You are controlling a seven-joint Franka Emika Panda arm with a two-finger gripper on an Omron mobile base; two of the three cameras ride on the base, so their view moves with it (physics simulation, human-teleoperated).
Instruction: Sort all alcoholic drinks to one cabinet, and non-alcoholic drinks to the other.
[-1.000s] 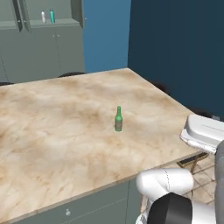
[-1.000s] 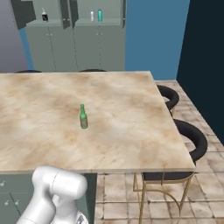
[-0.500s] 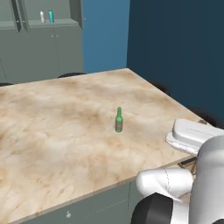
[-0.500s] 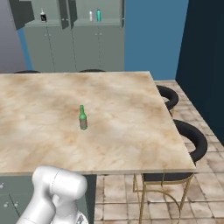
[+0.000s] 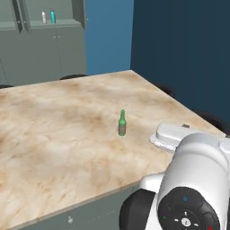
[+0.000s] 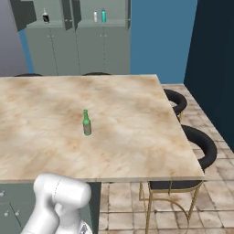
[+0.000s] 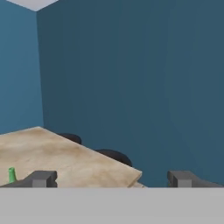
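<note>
- Right base view: we find the green glass bottle [image 6: 86, 123] upright, alone mid-surface [image 6: 137, 137], unsorted.
- We note the black-labelled bottle [image 6: 45, 16] shelved in the left cabinet [image 6: 27, 13]; white bottle [image 6: 95, 16] and teal bottle [image 6: 103, 16] share the right one.
- Gripper [image 7: 113, 179] stands wide, empty, aimed past the surface.
- We judge three of four placed.

No text, number or brand can be read in these pictures. On the black-labelled bottle [image 6: 45, 16] in the cabinet [image 6: 32, 32] a pale mark is seen, but it is too small to be read.
</note>
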